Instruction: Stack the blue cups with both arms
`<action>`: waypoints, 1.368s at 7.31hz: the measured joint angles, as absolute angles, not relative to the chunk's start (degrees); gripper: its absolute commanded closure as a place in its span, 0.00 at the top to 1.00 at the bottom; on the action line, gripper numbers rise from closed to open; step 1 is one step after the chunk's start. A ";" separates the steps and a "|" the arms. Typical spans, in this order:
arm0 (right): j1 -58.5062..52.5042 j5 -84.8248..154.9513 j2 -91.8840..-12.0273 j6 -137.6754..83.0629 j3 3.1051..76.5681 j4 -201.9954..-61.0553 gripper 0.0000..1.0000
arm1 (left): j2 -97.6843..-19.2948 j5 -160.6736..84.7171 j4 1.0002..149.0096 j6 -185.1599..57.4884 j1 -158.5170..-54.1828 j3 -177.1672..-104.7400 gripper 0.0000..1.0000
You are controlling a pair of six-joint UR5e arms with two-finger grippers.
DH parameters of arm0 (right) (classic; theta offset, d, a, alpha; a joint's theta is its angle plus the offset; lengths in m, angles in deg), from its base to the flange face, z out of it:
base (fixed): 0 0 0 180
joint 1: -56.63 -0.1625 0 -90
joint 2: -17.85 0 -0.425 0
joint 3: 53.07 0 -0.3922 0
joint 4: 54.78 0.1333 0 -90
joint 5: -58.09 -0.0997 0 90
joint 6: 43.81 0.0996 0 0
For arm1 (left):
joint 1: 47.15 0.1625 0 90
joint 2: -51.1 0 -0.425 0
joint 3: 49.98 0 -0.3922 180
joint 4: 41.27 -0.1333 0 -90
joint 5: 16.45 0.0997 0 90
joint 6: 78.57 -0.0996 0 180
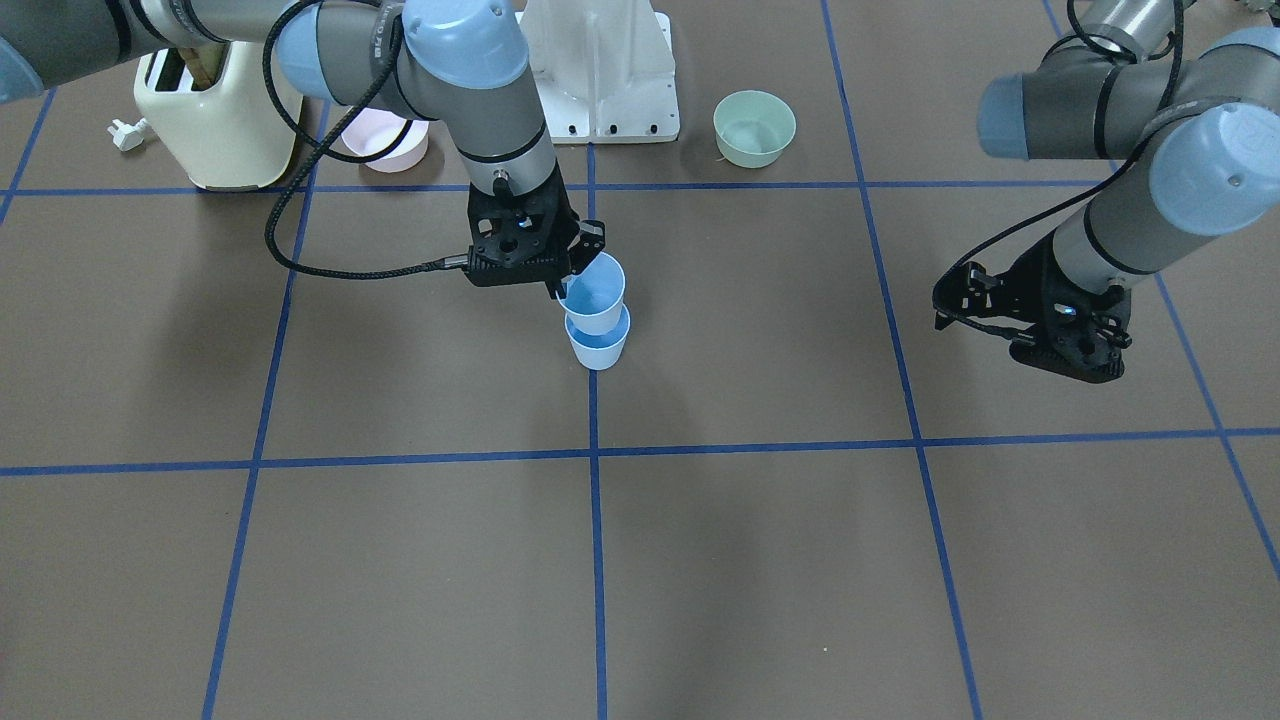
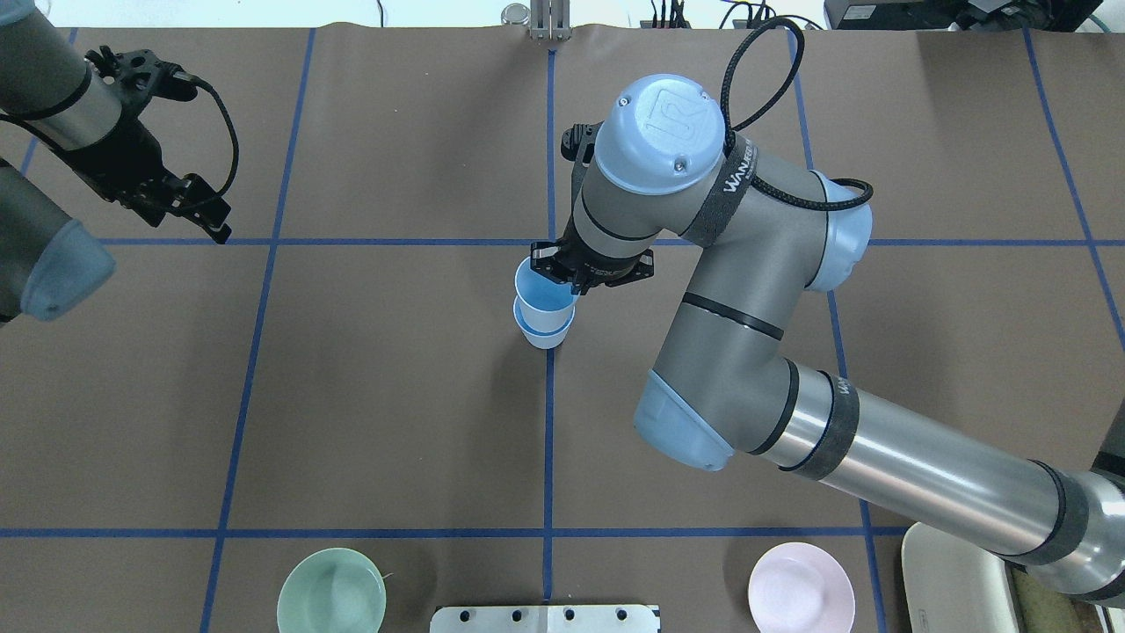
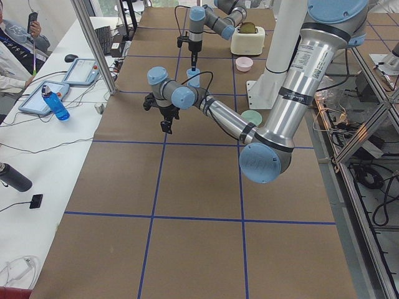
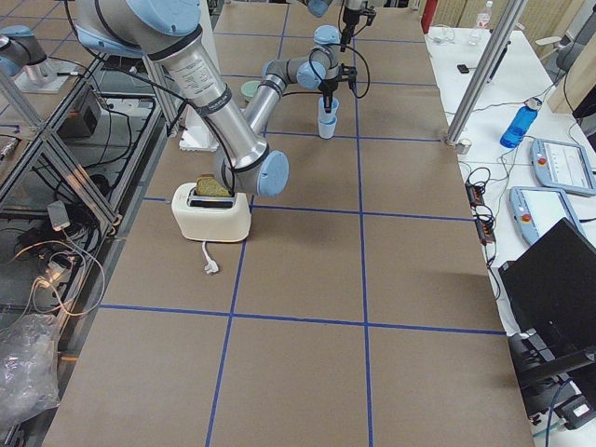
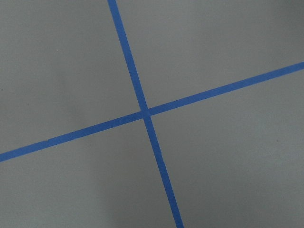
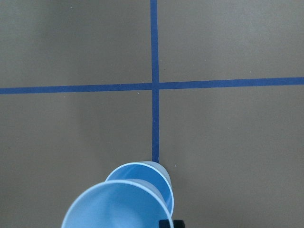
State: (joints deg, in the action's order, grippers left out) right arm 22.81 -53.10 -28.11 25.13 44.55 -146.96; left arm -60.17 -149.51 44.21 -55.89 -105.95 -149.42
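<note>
Overhead exterior view, as an onlooker at the rig sees it. Brown table (image 2: 395,396), ruled with blue tape lines, fills the field. Right arm (image 2: 747,352) enters from 4 o'clock and bends over the centre. Left arm (image 2: 53,105) occupies the 10 o'clock corner, well apart from the cups. Cream toaster (image 2: 949,589) sits at the 5 o'clock edge and the white base (image 2: 545,618) at 6 o'clock. Pink bowl (image 2: 801,587) lies between them, pale green bowl (image 2: 331,591) at 7 o'clock.

Right gripper (image 2: 562,274) pinches the rim of the upper blue cup (image 2: 538,294) at centre. The left gripper (image 2: 206,220) has its fingers spread. The upper cup's base overlaps the mouth of the lower blue cup (image 2: 547,337), which stands on the central tape line just toward 6 o'clock. The upper cup is not fully seated.
</note>
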 measured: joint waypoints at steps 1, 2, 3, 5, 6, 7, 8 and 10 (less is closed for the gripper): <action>22.90 -52.94 -28.11 25.11 44.52 -146.92 0.18 | -60.17 -149.51 44.18 -55.89 -105.95 -149.44 0.97; 22.93 -52.87 -28.12 25.12 44.50 -146.90 0.50 | -60.16 -149.51 44.18 -55.89 -105.95 -149.46 0.97; 22.96 -52.85 -28.11 25.26 44.50 -146.87 0.76 | -60.18 -149.51 44.20 -55.89 -105.95 -149.47 0.97; 22.96 -52.83 -28.12 26.65 44.56 -146.81 0.85 | -60.24 -149.51 44.16 -55.89 -105.95 -149.48 0.97; 22.97 -52.85 -28.11 27.03 44.65 -146.80 0.99 | -60.24 -149.51 44.16 -55.89 -105.97 -149.47 0.97; 22.88 -52.91 -28.23 26.99 44.86 -146.78 1.00 | -60.25 -149.53 44.14 -55.89 -106.14 -149.48 0.97; 22.17 -53.09 -28.75 26.69 45.39 -146.74 1.00 | -60.28 -149.51 44.07 -55.91 -106.54 -149.46 0.97; 18.34 -54.16 -31.72 25.45 47.70 -146.72 1.00 | -60.33 -149.46 43.77 -57.62 -108.01 -149.31 0.97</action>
